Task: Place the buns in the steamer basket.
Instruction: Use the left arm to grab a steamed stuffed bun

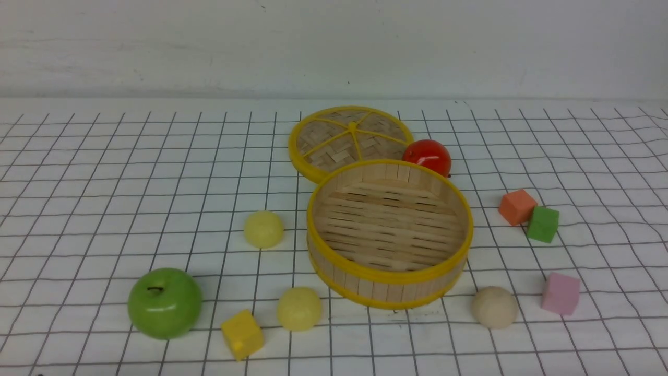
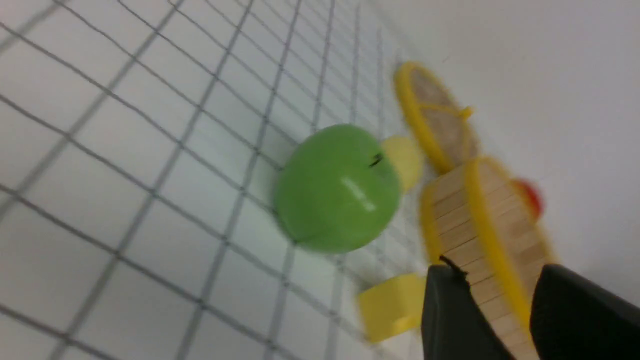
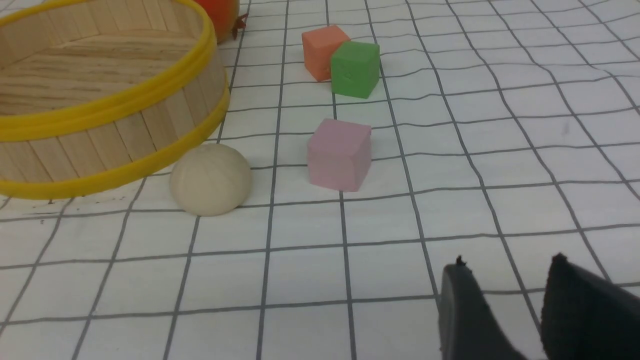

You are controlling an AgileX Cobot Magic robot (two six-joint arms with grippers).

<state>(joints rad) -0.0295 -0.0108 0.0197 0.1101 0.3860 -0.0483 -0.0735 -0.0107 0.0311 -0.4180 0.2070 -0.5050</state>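
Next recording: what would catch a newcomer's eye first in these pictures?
The empty steamer basket sits dead centre, its lid just behind it. A glossy green apple stands out at front left. Outside the basket lie the far yellow bun and near yellow bun on its left, and the beige bun at front right.

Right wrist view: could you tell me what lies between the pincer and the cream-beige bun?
Only bare gridded cloth separates the right pincer from the cream-beige bun in that view; the pink cube stands aside.
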